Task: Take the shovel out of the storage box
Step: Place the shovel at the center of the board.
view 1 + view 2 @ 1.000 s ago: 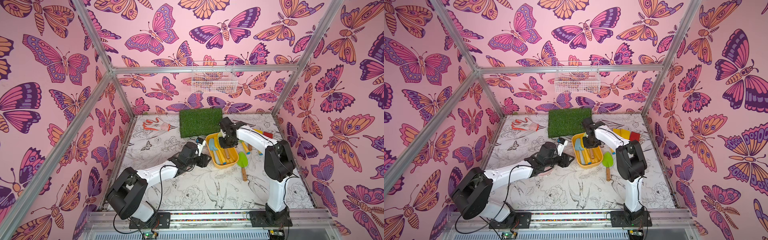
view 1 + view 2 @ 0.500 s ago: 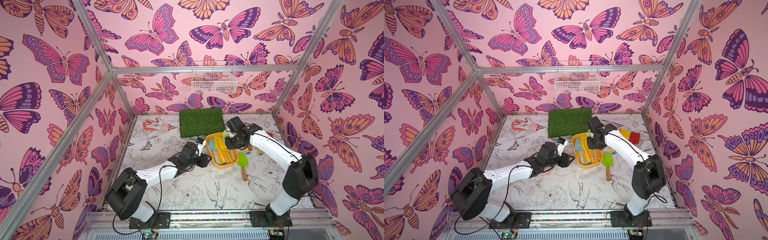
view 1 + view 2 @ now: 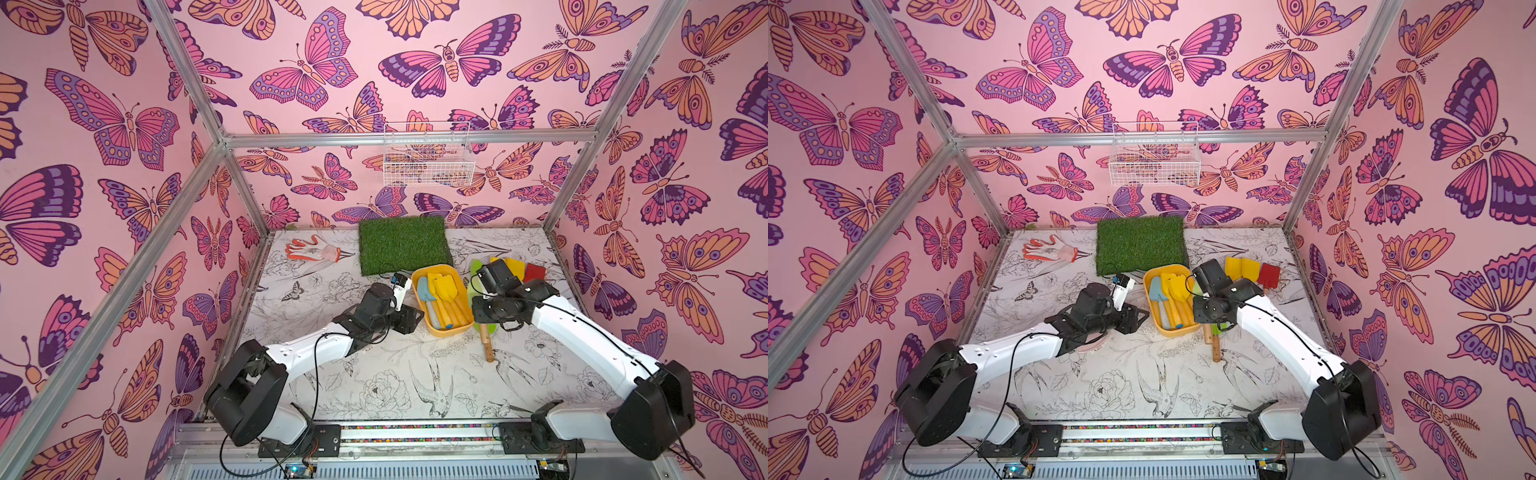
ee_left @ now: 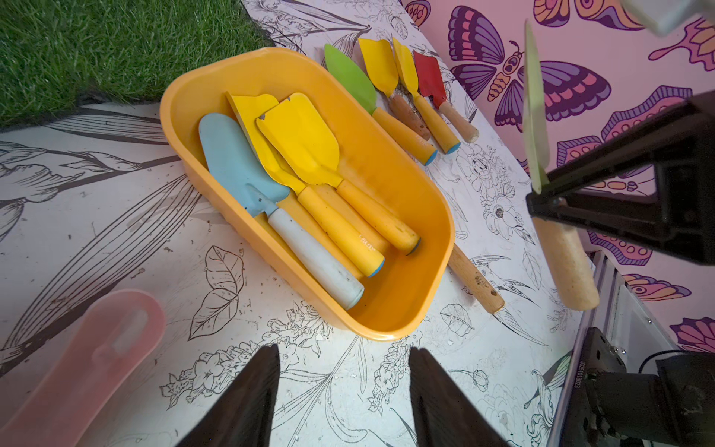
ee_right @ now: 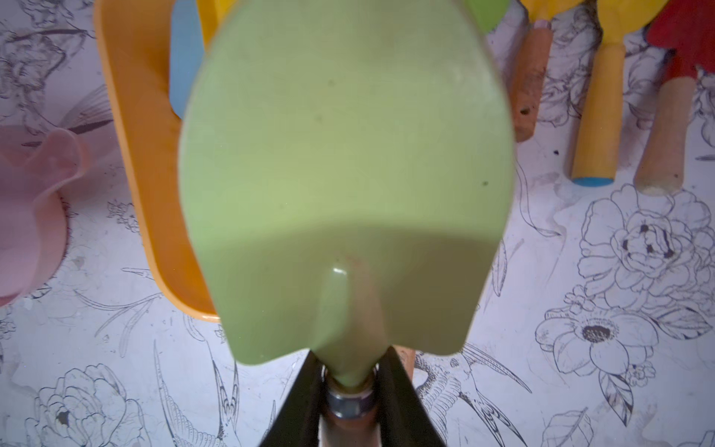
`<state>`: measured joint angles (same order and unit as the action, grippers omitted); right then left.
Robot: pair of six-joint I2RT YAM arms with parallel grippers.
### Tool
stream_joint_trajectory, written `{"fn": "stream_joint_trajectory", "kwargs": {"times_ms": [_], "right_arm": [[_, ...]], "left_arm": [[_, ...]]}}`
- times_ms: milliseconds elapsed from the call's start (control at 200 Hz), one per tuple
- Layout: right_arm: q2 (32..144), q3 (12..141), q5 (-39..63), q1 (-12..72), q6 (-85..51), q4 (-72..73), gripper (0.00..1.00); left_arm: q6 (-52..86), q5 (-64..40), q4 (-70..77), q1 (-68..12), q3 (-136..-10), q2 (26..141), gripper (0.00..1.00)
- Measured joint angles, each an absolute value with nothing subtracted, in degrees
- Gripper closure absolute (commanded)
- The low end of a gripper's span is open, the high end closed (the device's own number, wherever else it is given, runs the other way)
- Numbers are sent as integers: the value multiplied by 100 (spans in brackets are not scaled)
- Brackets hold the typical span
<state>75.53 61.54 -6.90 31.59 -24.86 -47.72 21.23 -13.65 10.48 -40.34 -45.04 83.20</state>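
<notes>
The flower-printed table (image 3: 374,374) fills the floor of the butterfly-papered cell, with a square of artificial grass (image 3: 403,245) at its far middle. Just near of the grass sits the yellow-orange storage box (image 3: 451,332), holding a blue shovel (image 4: 236,162) with a white handle and two yellow shovels (image 4: 301,139), all lying lengthwise inside it. A pink dustpan (image 4: 89,360) lies on the table left of the box, partly under the left arm. The pale green shovel (image 5: 344,174) is out of the box, held in the air just beside its right side; the right gripper (image 5: 350,371) pinches it at the metal collar between blade and wooden handle. The left gripper (image 4: 343,354) hangs low over the table just left of the box, its jaws spread and holding nothing. To the far right of the box a row of four shovels (image 4: 379,62), green, yellow, yellow and red, lies on the table. Another wooden handle (image 4: 476,282) sticks out from behind the box's near right corner. An orange-and-white glove (image 3: 313,251) lies at the far left.
</notes>
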Motion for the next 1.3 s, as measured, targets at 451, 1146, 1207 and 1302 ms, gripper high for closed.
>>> {"fn": "stream_joint_trajectory", "kwargs": {"times_ms": [451,1146,1207,1302], "right_arm": [[7358,4991,-1378,2231,-2952,-4764,81],[8488,4480,-436,1382,-2681,-3806,74],[8573,4477,-384,1352,-2676,-3760,70],[8663,4477,-336,1347,-2679,-3693,62]], "left_arm": [[2123,-1367,1046,-4071,-4499,8239,41],[2123,-1382,1046,-4091,-4495,8239,41],[2123,-1393,1046,-4091,-4495,8239,41],[2121,-1391,1046,-4091,-4497,8239,41]]}}
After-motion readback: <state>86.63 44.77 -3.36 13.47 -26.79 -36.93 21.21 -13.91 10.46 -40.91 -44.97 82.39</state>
